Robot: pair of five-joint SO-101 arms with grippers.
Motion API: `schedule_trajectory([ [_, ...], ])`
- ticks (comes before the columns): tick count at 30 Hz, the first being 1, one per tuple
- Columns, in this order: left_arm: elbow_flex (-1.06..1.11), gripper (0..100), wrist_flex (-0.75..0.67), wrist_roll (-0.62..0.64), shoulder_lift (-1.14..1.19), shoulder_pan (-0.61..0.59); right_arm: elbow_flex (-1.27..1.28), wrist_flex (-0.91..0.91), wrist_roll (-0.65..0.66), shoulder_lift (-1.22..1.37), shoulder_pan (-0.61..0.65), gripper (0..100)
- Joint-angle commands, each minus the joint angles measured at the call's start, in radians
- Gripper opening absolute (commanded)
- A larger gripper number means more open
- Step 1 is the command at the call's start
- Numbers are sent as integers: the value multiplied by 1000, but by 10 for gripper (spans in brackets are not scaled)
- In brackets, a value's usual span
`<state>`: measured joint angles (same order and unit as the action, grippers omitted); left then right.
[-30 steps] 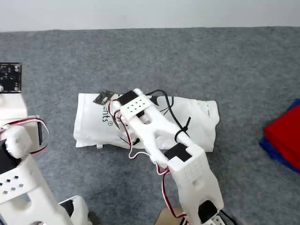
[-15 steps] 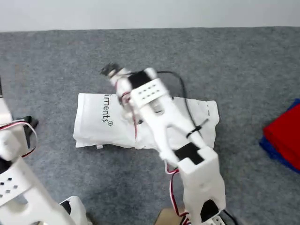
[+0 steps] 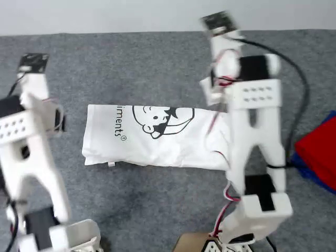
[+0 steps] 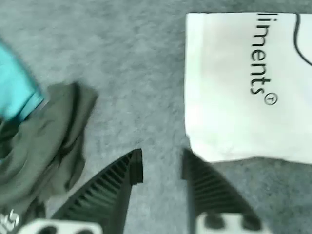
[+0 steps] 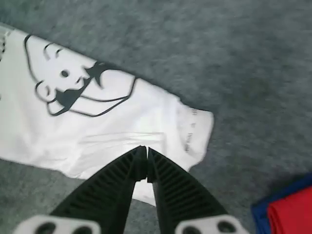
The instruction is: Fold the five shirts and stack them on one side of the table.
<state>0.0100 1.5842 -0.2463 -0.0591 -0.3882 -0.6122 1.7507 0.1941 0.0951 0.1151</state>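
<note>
Your right gripper hangs clenched and empty over the right end of the white shirt. Your left gripper stands parted, holding nothing, just off the shirt's left end. The shirt lies as a long folded band in the middle of the table, print up. Come down with the right jaws shut and you'll likely shove the creased end into a bunch instead of grasping it. On the left, a shallow bite may catch one layer only, and the fold opens. Mind the red shirt on the blue shirt at the table's right edge.
</note>
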Motion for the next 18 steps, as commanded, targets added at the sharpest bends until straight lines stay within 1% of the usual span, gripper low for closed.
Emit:
schedule_trajectory([
  [1,-153,192,-2,-6,144,58,-38,45,-8,-127,-97,9],
  [10,-432,220,40,-23,529,152,-38,45,-6,-228,-311,9],
  [14,-561,221,41,-25,694,152,-38,47,55,-259,-384,9],
  [18,-687,221,84,-25,838,170,-38,47,94,-277,-443,9],
])
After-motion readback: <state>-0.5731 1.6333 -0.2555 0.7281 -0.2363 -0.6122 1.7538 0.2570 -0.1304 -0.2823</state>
